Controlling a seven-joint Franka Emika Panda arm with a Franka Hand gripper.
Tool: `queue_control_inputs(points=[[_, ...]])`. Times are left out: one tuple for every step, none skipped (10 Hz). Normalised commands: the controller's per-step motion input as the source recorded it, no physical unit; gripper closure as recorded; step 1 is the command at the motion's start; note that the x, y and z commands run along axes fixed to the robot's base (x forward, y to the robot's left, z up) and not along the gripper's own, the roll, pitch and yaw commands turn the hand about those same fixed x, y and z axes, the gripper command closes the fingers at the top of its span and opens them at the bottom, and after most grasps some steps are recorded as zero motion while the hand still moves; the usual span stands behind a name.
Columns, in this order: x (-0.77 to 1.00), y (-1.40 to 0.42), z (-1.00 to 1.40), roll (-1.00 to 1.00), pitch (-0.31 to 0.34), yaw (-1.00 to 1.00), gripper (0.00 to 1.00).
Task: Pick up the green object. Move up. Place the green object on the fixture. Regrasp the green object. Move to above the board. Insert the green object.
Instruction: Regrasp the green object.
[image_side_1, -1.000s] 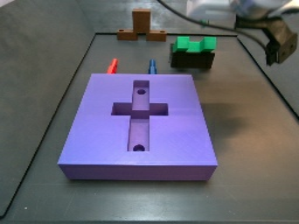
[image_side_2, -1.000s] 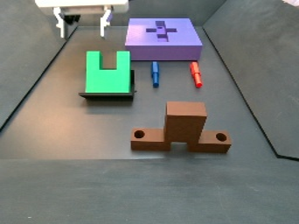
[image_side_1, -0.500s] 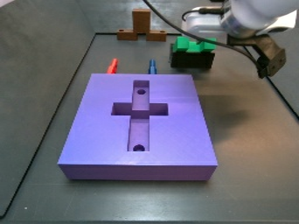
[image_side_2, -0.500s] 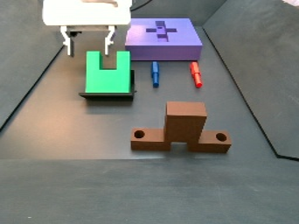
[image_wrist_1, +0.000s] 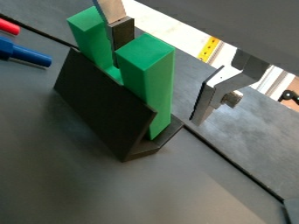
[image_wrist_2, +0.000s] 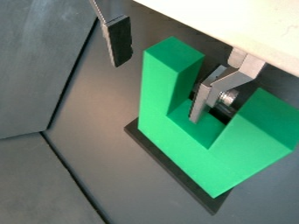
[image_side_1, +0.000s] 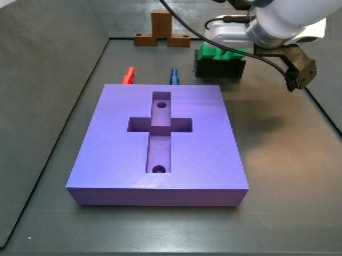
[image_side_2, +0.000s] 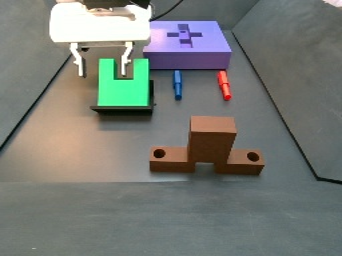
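Toward the worktop's far end from the board (image_side_2: 187, 44), the gripper (image_wrist_2: 170, 66) straddles one prong of the green object (image_wrist_2: 208, 122) resting in the fixture (image_wrist_1: 111, 109), fingers wide; an off-centre squeeze could tip it.

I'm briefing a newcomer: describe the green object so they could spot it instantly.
Start at the big purple board; beside its near corner stands the dark fixture, with the open gripper above it. The green object leans on that fixture. It alone is bright green and U-shaped, unlike the brown T-shaped block.
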Motion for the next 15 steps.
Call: queue_control_inputs(points=[[-0.03, 0.0, -0.15, -0.03, -0.009, 0.0, 0.0], [0.0, 0.0, 0.0, -0.04, 0.0, 0.0, 0.0], [0.0, 0.0, 0.0, 0.0, 0.0, 0.0, 0.0], [0.0, 0.0, 0.0, 0.0, 0.0, 0.0, 1.0], [0.0, 0.0, 0.0, 0.0, 0.0, 0.0, 1.0], [0.0, 0.0, 0.0, 0.0, 0.0, 0.0, 1.0], [0.0, 0.0, 0.0, 0.0, 0.0, 0.0, 1.0], [0.0, 0.0, 0.0, 0.0, 0.0, 0.0, 1.0], [0.0, 0.0, 0.0, 0.0, 0.0, 0.0, 1.0], [0.0, 0.0, 0.0, 0.0, 0.0, 0.0, 1.0], [0.0, 0.0, 0.0, 0.0, 0.0, 0.0, 1.0], [0.0, 0.0, 0.0, 0.0, 0.0, 0.0, 1.0], [0.0, 0.0, 0.0, 0.0, 0.0, 0.0, 1.0], [0.0, 0.0, 0.0, 0.0, 0.0, 0.0, 1.0], [0.0, 0.0, 0.0, 0.0, 0.0, 0.0, 1.0]])
